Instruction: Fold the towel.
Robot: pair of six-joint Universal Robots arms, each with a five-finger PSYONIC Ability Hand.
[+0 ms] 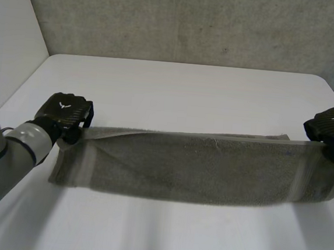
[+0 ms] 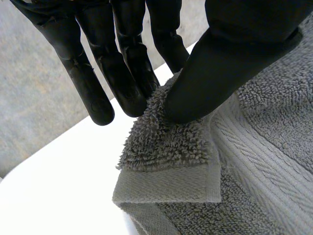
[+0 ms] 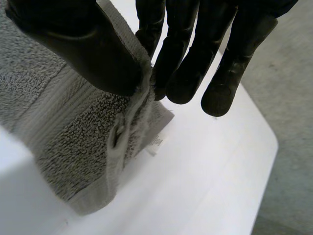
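Observation:
A grey towel (image 1: 198, 166) hangs stretched in a long band between my two hands, lifted above the white table (image 1: 181, 91). My left hand (image 1: 67, 113) holds the towel's left upper corner; in the left wrist view its thumb (image 2: 220, 63) presses the towel corner (image 2: 171, 142) against the fingers (image 2: 122, 73). My right hand (image 1: 333, 129) holds the right upper corner; in the right wrist view the thumb (image 3: 88, 49) and fingers (image 3: 190, 63) pinch the towel edge (image 3: 132, 117), with a small label showing below it.
The table's rounded right edge (image 3: 266, 147) lies close to my right hand, with grey floor beyond it. A grey wall (image 1: 193, 22) stands behind the table and a white panel (image 1: 11, 29) at the far left.

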